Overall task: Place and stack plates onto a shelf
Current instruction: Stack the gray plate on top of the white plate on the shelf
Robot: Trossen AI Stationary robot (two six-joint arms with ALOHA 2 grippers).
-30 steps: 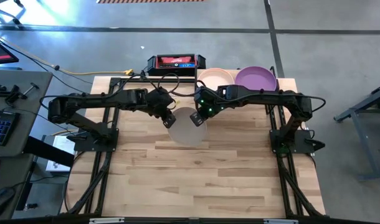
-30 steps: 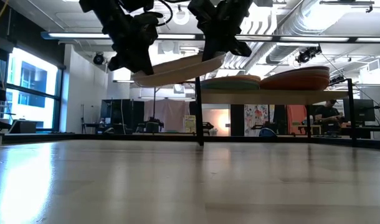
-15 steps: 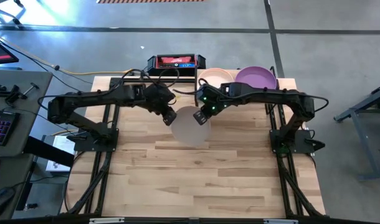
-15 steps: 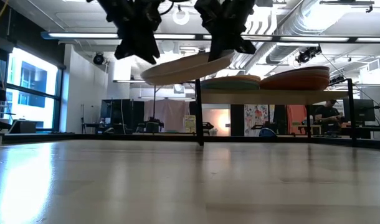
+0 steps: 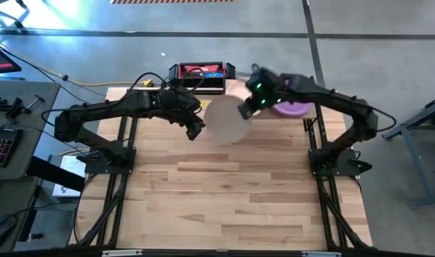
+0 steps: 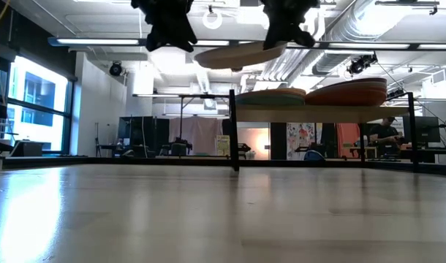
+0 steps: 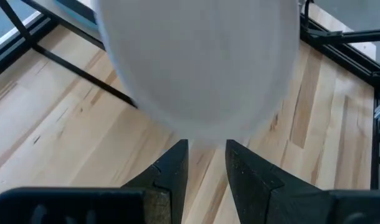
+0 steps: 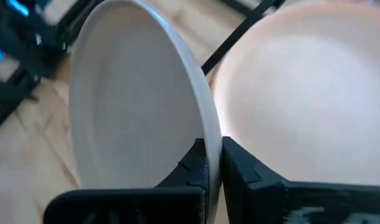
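A pale cream plate [image 5: 224, 120] hangs in the air near the table's far edge, above shelf height in the low view [image 6: 237, 55]. My right gripper [image 5: 243, 112] is shut on its right rim. My left gripper [image 5: 195, 131] is open just left of the plate and apart from it; its fingers [image 7: 177, 165] stand short of the plate's rim. The shelf [image 6: 325, 111] stands on black legs with two stacks of plates on it [image 6: 270, 96] [image 6: 351, 91]. A purple plate [image 5: 294, 108] tops the right stack; a peach plate [image 8: 302, 93] tops the other. My right gripper pinches the cream plate's rim [image 8: 209, 134] between its two fingers, one on the upper face and one on the underside. The fingers come at it from the table's right side, slanting down. The plate is lifted clear, nearly level, its left edge [image 6: 199, 57] a little lower.
A black and red box [image 5: 197, 71] sits at the table's far edge, left of the shelf. The wide near part of the wooden tabletop [image 5: 232, 200] is bare. The arms' black frames [image 5: 110, 157] [image 5: 335, 160] stand at the left and right edges.
My left gripper has let go of the cream plate's left rim and now stands apart from it. My right gripper has gone up and toward the far right, toward the shelf, carrying the plate. The plate has risen from about the height of the stack tops to above them.
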